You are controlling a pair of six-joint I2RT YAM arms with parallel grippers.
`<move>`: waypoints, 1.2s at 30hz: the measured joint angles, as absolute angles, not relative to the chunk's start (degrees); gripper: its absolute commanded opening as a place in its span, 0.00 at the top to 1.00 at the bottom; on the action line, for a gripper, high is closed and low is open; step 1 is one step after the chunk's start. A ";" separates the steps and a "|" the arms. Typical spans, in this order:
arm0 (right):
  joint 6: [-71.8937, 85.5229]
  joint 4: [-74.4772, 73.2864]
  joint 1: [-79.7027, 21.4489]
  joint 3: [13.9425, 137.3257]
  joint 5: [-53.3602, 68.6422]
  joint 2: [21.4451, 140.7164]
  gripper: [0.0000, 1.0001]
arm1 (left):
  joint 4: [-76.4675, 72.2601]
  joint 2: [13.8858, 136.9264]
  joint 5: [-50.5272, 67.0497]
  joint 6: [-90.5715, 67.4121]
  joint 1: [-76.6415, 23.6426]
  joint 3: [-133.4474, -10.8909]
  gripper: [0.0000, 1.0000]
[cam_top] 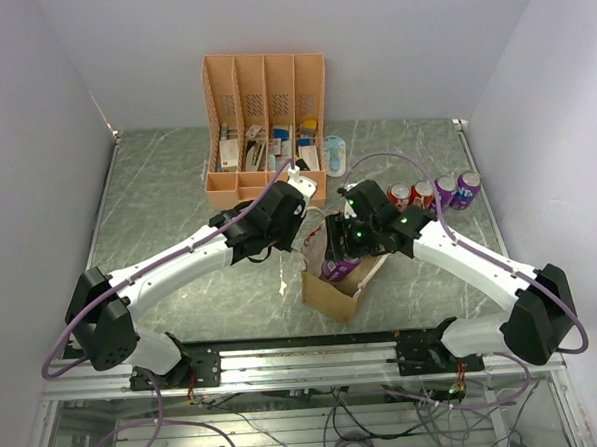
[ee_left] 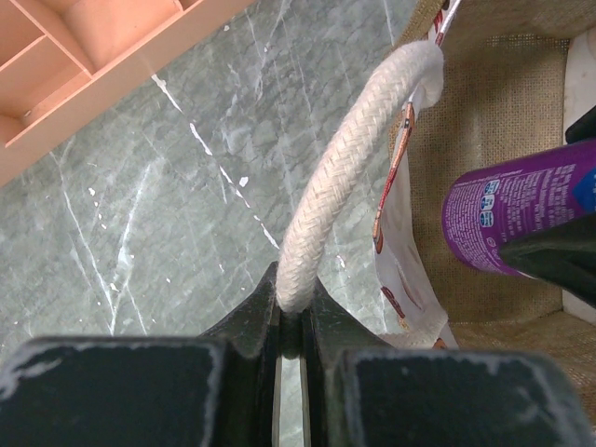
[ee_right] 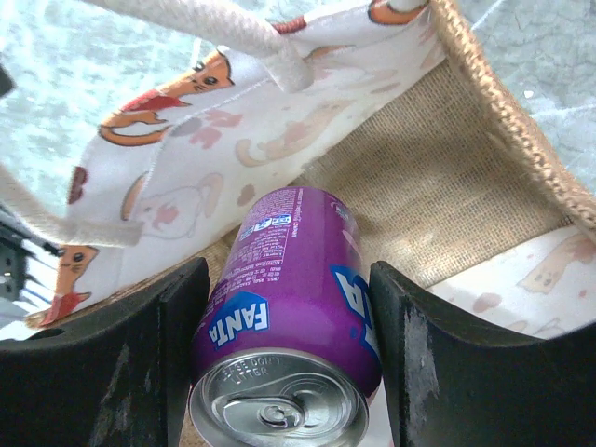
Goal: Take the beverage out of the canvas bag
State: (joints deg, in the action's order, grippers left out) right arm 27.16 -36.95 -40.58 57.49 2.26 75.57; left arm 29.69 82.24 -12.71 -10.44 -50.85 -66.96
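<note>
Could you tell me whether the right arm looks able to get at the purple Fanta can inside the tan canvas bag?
Probably yes: the left gripper pinches the white rope handle, holding the tan canvas bag open, and the right gripper clasps the purple Fanta can on both sides.

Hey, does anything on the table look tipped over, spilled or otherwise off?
The canvas bag looks upright, not tipped over, its rope handle pinched in the left gripper. A purple Fanta can lies inside, clamped by the right gripper. No spill shows.
</note>
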 measured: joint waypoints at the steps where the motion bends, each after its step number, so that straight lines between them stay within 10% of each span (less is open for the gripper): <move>1: 27.20 -36.64 -39.83 57.49 3.31 75.02 1.00 | 29.67 82.24 -12.71 -10.44 -50.85 -66.96 0.93; 36: 19.77 -38.92 -24.93 89.95 -2.90 82.87 1.00 | 28.95 75.26 -15.31 -10.35 -50.85 -65.89 0.93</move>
State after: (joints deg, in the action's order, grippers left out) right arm 19.77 -38.92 -24.93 89.95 -2.90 82.87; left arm 28.95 75.26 -15.31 -10.35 -50.85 -65.89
